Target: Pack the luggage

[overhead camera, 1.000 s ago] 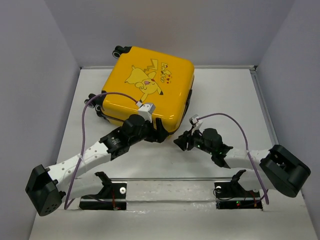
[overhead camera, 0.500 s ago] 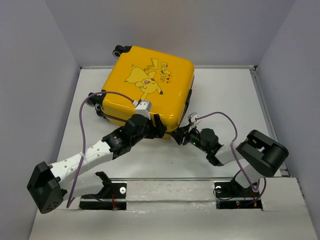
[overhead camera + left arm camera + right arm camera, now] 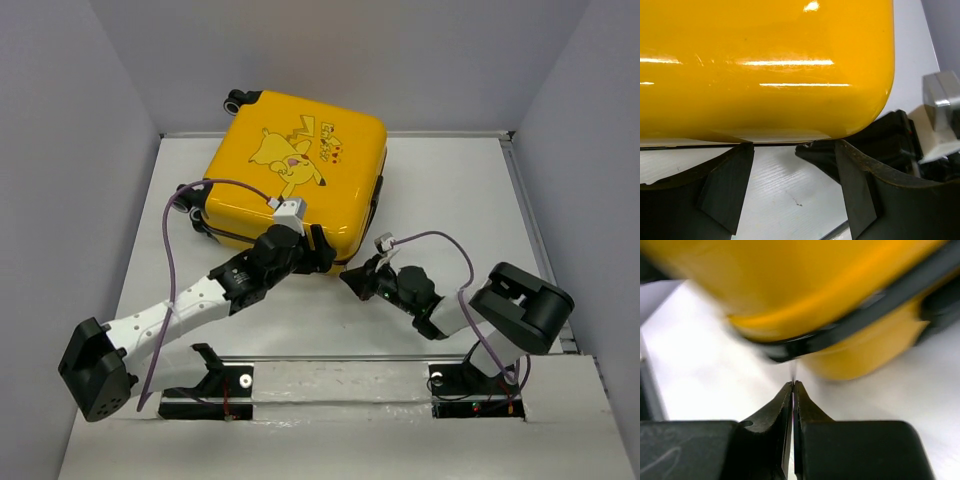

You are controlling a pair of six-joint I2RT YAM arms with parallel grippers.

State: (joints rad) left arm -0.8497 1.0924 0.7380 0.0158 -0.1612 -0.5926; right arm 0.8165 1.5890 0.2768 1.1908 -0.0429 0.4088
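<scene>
Luggage closed, flat on table, far centre, cartoon side up. Left gripper spread wide against near edge of shell, gripping nothing. Right gripper pinched tight just off near corner, below black zipper trim; possibly nipping something thin, too blurred.

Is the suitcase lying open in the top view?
No, the luggage lies shut, its printed yellow shell facing up and no lining showing.
</scene>
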